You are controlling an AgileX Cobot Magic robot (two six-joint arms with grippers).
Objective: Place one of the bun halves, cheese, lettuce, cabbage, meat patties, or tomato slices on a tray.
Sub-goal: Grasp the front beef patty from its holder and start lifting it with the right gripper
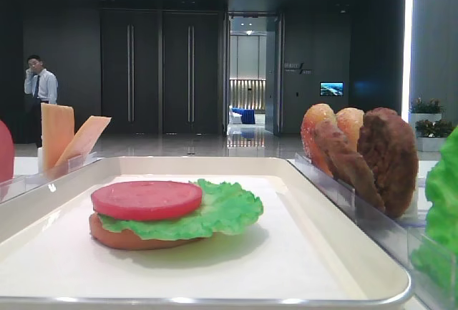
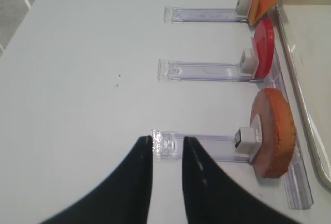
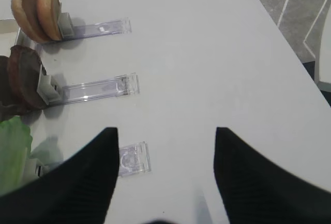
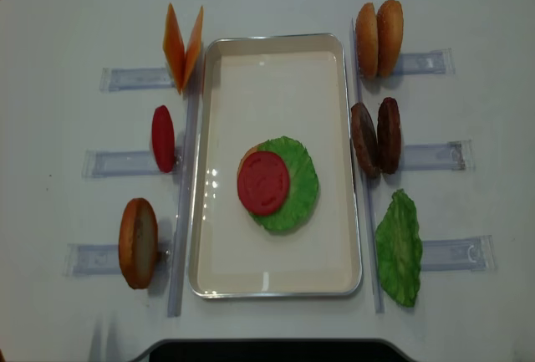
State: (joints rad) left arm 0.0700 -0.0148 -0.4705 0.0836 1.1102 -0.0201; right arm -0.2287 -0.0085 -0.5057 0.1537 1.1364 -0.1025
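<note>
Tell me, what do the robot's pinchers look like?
Both grippers end in two black, matte fingers with a fine ribbed texture that taper to rounded tips. The left gripper and the right gripper look alike. No cables, labels or markings show, and the arms behind them are out of view.

Red tomato slice [image 4: 263, 182], green lettuce [image 4: 294, 185]

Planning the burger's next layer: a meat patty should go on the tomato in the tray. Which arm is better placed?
Probably right. The meat patties stand in a rack on its side, and its pincer is open; the left pincer is nearly shut near the bun half.
</note>
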